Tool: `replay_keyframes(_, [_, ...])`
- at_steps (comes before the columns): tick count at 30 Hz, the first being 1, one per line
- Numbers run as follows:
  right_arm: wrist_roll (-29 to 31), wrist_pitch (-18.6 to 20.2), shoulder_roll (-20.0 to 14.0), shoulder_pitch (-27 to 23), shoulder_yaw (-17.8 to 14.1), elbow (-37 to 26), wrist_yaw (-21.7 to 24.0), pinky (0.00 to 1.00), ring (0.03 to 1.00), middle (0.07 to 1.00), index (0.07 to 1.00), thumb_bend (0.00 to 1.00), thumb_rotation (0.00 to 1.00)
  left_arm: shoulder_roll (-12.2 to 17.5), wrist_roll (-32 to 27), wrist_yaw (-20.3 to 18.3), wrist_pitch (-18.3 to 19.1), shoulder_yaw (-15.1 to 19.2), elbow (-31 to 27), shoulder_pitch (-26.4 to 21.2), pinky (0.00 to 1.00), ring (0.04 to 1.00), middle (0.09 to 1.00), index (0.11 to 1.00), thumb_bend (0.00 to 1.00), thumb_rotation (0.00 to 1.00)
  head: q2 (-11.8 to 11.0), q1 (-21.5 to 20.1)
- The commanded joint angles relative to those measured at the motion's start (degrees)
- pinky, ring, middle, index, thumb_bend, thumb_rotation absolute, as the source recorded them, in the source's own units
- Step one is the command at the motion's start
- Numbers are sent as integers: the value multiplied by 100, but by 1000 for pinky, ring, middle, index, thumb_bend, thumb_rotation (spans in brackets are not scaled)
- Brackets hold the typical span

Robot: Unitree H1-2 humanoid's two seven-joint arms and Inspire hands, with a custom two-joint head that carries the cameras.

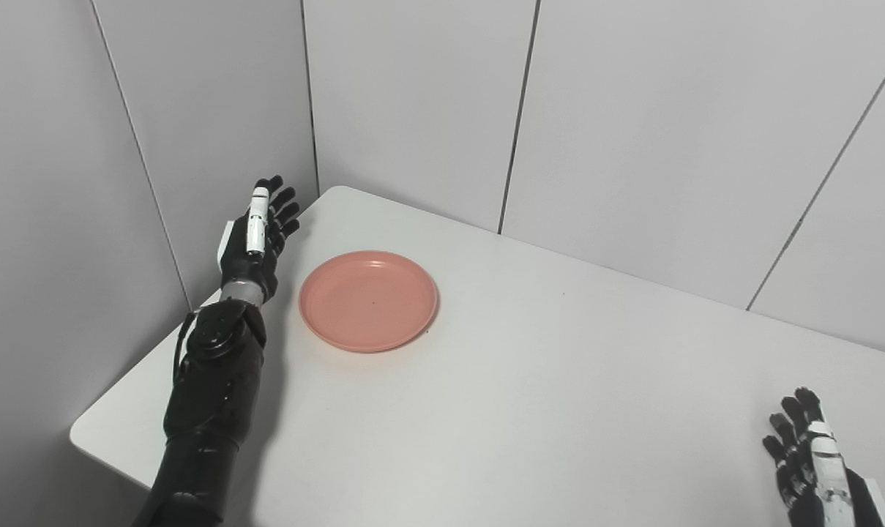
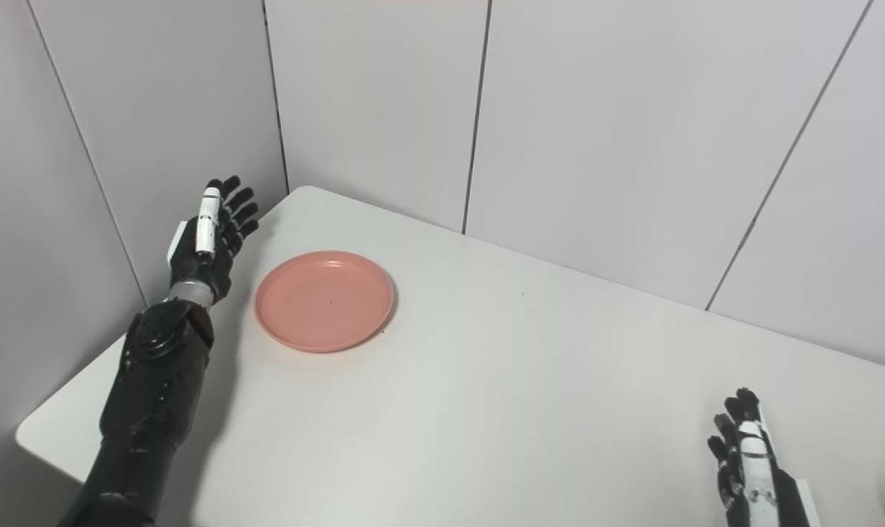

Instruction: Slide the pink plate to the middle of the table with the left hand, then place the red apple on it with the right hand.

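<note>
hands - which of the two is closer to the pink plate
The left hand: it is raised just left of the pink plate, fingers apart. The right hand waits far off at the table's near right.

No legible text, label, brand, number or sign appears on any surface in either view.

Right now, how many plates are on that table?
1. A single pink plate sits on the white table toward its far left corner, just right of the robot's left hand. No other plates show.
</note>
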Motion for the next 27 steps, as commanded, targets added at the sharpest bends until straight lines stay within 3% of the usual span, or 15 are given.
replay_keyframes(1, [34,-31,-51,-206,-48,-206,1,1000,1000,1000,1000,0,1000,116,-11,25,-219,20,-71,-136,920,905,896,881,342,1000,6,1])
replay_keyframes(27, [40,30,-23,-212,-80,-278,-50,1000,1000,1000,1000,0,1000,191,-53,-177,-576,-58,702,-173,907,903,897,873,351,1000,51,26])
